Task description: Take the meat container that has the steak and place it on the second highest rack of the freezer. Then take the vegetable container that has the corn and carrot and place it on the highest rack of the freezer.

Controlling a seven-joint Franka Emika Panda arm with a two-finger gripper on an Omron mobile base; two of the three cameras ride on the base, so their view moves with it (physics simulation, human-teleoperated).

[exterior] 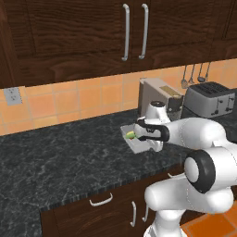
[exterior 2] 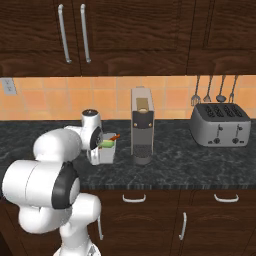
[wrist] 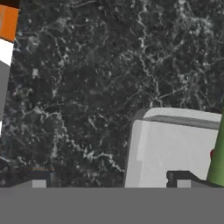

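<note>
Right now the gripper (wrist: pixel 109 183) hangs over the dark tabletop (exterior: pixel 55 157), jaws apart and holding nothing, just above the grey tray (exterior 2: pixel 106 152) with corn (exterior 2: pixel 106 143) and carrot (exterior 2: pixel 115 136), left of the coffee machine (exterior 2: pixel 142 127).

The dark marbled stone desk (exterior: pixel 69 157) looks polished, with pale veins. Above it, in the upper part of the frame, the dark brown wooden cabinet doors (exterior 2: pixel 130 30) show grain and carry smooth brushed-metal bar handles (exterior: pixel 126 32). The orange tiled wall (exterior 2: pixel 100 95) looks matt. At the right, the silver four-slot toaster (exterior 2: pixel 220 125) has a satin metal shell. The tall grey coffee machine (exterior 2: pixel 142 131) seems to be plastic. The pale grey plastic container (wrist: pixel 175 148) is smooth and matt. The white robot arm (exterior: pixel 203 134) is glossy.
</note>
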